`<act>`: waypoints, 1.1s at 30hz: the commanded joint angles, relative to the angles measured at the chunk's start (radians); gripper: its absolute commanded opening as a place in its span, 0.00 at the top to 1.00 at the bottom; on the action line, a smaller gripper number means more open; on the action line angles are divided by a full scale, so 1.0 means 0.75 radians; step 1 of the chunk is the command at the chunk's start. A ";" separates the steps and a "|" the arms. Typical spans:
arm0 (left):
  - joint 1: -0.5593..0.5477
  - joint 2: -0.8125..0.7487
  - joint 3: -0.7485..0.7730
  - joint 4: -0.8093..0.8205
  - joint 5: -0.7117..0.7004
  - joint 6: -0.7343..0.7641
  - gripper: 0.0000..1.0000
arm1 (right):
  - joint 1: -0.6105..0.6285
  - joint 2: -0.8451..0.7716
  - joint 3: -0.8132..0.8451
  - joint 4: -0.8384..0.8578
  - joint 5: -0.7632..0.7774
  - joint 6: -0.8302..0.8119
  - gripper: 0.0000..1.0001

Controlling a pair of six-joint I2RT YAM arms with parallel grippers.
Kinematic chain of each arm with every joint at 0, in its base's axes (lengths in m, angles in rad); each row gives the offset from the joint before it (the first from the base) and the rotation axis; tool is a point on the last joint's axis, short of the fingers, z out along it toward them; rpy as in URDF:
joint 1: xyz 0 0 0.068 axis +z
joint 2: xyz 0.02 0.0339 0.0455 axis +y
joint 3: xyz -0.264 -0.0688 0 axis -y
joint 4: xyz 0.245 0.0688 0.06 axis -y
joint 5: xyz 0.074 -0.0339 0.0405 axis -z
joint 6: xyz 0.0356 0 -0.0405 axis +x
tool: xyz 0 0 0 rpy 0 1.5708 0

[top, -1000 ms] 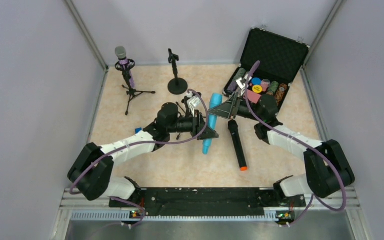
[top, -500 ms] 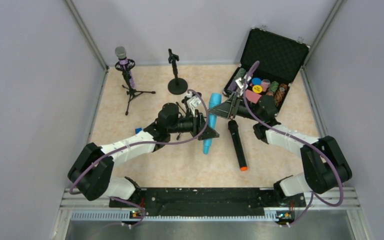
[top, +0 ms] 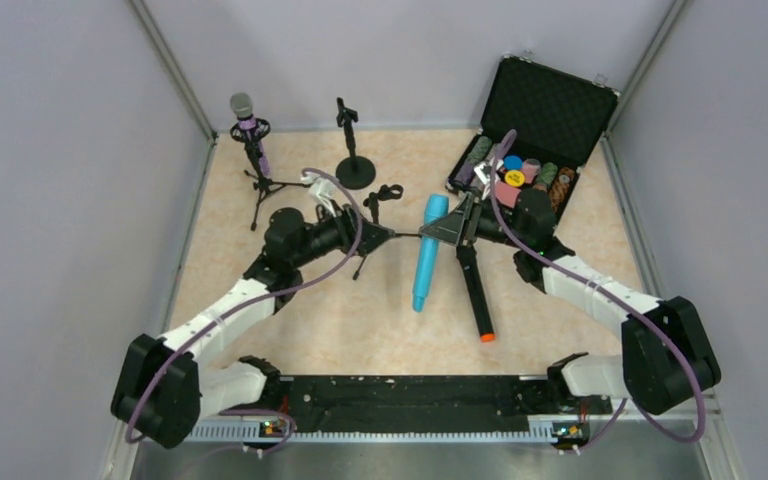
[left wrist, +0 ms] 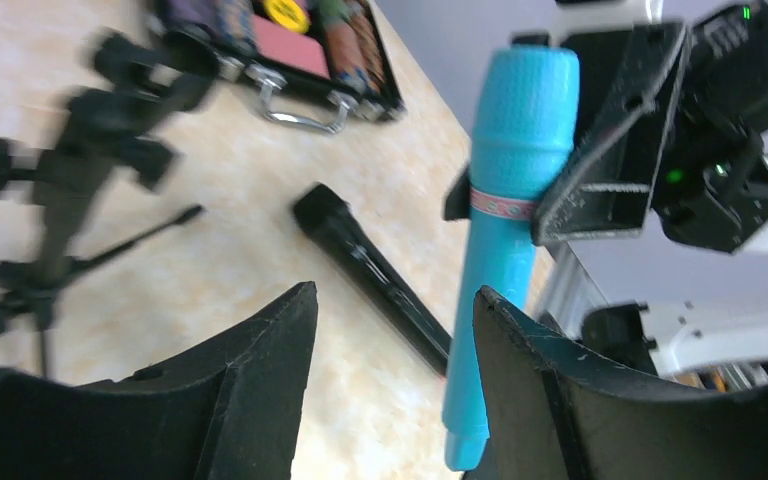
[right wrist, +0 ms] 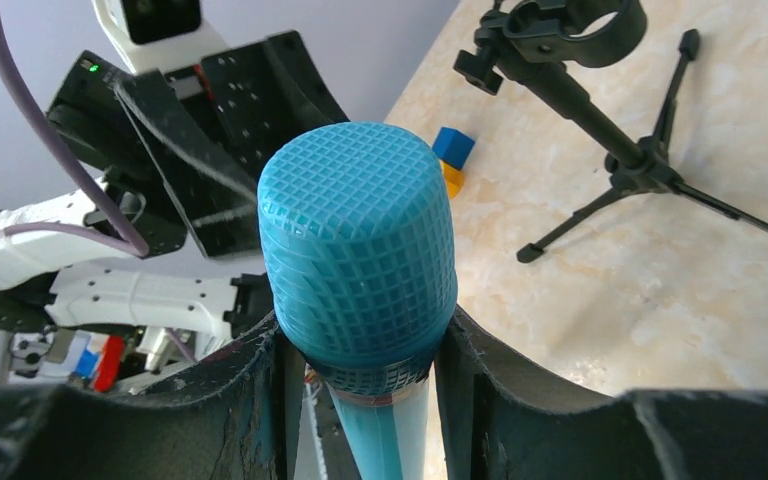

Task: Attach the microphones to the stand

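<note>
My right gripper (top: 438, 228) is shut on the neck of the light blue microphone (top: 423, 265), which hangs slanted above the table; the wrist view shows the jaws closed just below its mesh head (right wrist: 360, 240). My left gripper (top: 382, 233) is open and empty, just left of it; in its wrist view (left wrist: 390, 320) the blue microphone (left wrist: 505, 200) is ahead, apart from the fingers. The black microphone with an orange end (top: 475, 290) lies on the table. The purple microphone (top: 243, 108) sits in a tall tripod stand (top: 257, 170). A small tripod stand (top: 382, 193) with an empty clip is beside my left gripper.
A round-base stand (top: 354, 170) with an empty clip stands at the back centre. An open black case (top: 550, 110) with small coloured items is at the back right. Small blue and yellow blocks (right wrist: 450, 155) lie on the table near the left arm.
My left gripper has let go of the blue microphone and drawn back to the left. My right gripper still holds it by the neck. The small tripod stand has come into view.
</note>
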 commanded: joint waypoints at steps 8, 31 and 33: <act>0.168 -0.457 -0.088 -0.197 -0.544 0.390 0.05 | 0.012 -0.058 0.031 -0.181 0.067 -0.189 1.00; 0.171 0.116 0.499 -0.519 0.038 1.157 0.03 | -0.005 -0.085 0.059 -0.305 0.118 -0.276 1.00; 0.170 0.197 0.565 -0.540 0.047 1.164 0.04 | -0.006 -0.078 0.063 -0.302 0.119 -0.274 1.00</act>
